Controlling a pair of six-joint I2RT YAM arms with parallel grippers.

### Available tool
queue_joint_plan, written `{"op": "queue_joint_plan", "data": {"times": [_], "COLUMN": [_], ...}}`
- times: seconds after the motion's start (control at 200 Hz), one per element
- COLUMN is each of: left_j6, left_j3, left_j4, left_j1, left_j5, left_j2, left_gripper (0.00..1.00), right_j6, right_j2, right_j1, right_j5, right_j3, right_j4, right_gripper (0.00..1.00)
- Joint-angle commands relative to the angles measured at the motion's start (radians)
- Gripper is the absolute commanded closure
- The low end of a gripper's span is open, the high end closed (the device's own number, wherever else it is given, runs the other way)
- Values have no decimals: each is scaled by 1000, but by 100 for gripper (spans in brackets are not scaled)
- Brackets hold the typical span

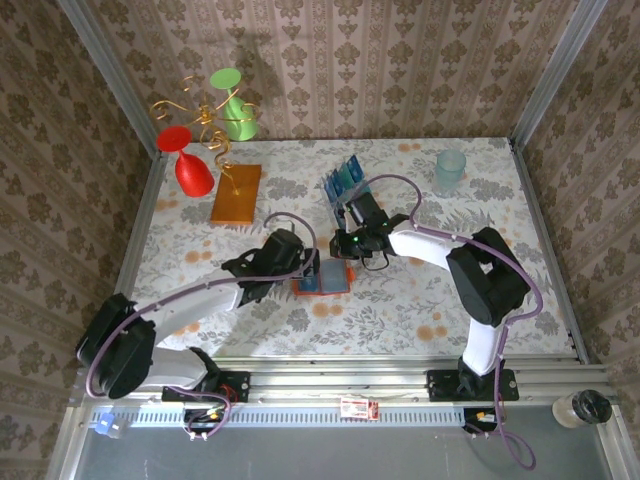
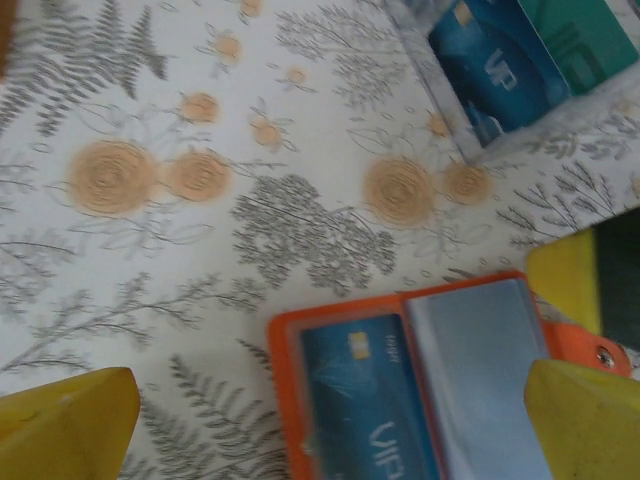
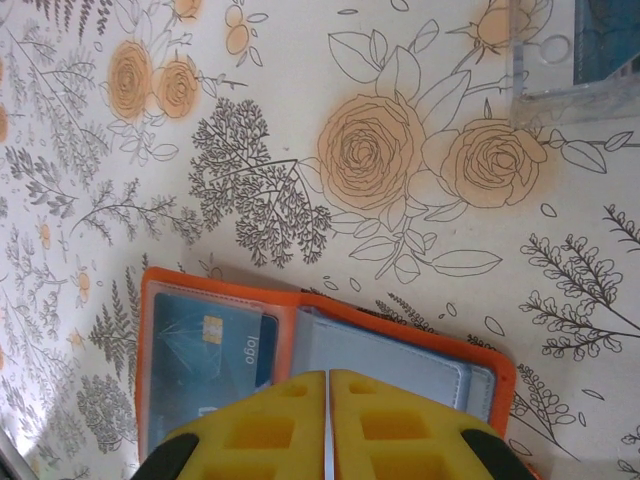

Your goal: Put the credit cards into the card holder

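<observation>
The card holder (image 1: 325, 282) lies open and flat on the flowered cloth, orange with grey-blue pockets (image 3: 400, 365). One dark blue credit card (image 2: 365, 395) sits in its left pocket (image 3: 200, 345). More credit cards, blue (image 2: 495, 60) and teal (image 2: 580, 35), stand in a clear rack (image 1: 345, 185) behind it. My left gripper (image 2: 330, 380) is open wide, its yellow fingers (image 2: 65, 425) straddling the holder from above. My right gripper (image 3: 328, 378) is shut, its tips over the back edge of the holder's right pocket; nothing shows between them. In the top view the left gripper (image 1: 305, 268) and the right gripper (image 1: 352, 243) meet over the holder.
A flat orange-brown slab (image 1: 236, 193) carries a gold wire stand with red (image 1: 190, 165) and green (image 1: 235, 110) cones at the back left. A pale cup (image 1: 450, 170) stands at the back right. Patterned walls close in three sides.
</observation>
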Motion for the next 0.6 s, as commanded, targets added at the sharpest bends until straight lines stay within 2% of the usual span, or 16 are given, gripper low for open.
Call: {"op": "queue_joint_plan", "data": {"times": [0.0,0.195,0.595], "left_j6": [-45,-69,-46], "left_j3": [24,19,14], "left_j4": [19,47,86], "left_j1": [-30,-64,-71], "left_j5": [-11,-23,-4], "left_j2": [51,121,204], "left_gripper": [0,0,0], "right_j6": [-27,-22,11], "right_j2": [31,42,59], "right_j1": [-5,-5,26], "right_j5": [3,-5,-22], "right_j3": [-17,-49,-94], "right_j4": [-34,-15,34], "right_gripper": [90,91,92]}}
